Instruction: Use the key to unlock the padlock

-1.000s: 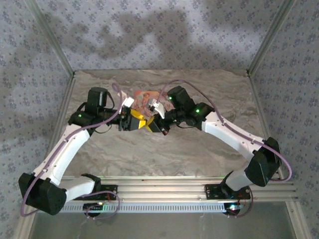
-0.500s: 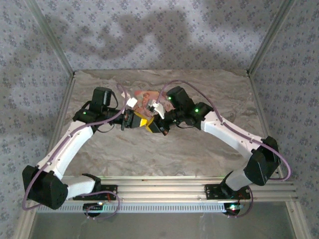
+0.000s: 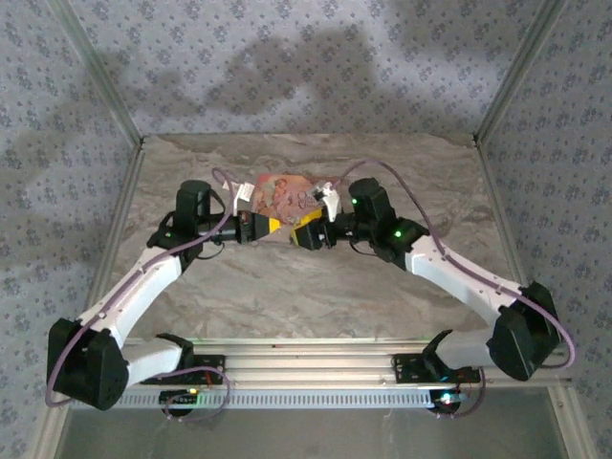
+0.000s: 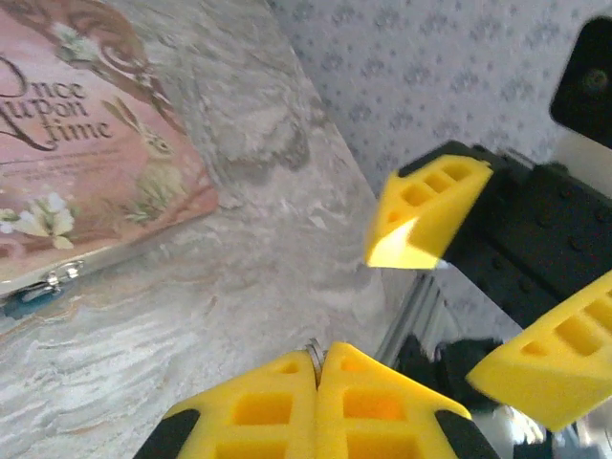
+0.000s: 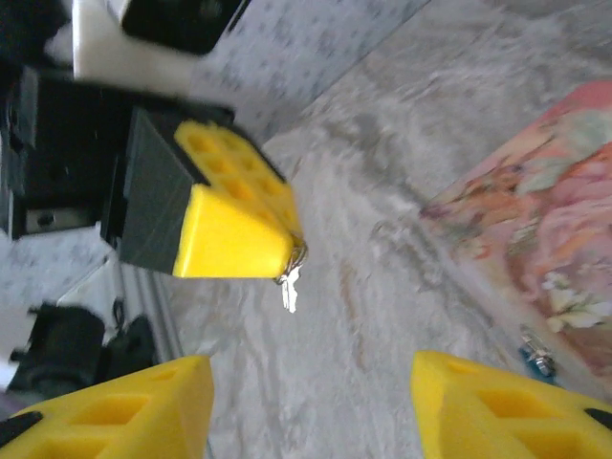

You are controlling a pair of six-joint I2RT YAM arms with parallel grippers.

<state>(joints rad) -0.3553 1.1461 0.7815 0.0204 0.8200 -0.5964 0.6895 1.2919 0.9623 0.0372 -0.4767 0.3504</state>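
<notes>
The left gripper clamps the key; right gripper spread, padlock at box edge.

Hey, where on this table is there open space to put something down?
The marble table is bare between the left arm, the right arm and the near rail, and in the far right corner. It is crowded just in front of the pink box, where the left tool and right tool meet.

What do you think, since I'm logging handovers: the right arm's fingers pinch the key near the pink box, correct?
No: the left arm's fingers pinch the key near the pink box, as the right wrist view shows.
</notes>
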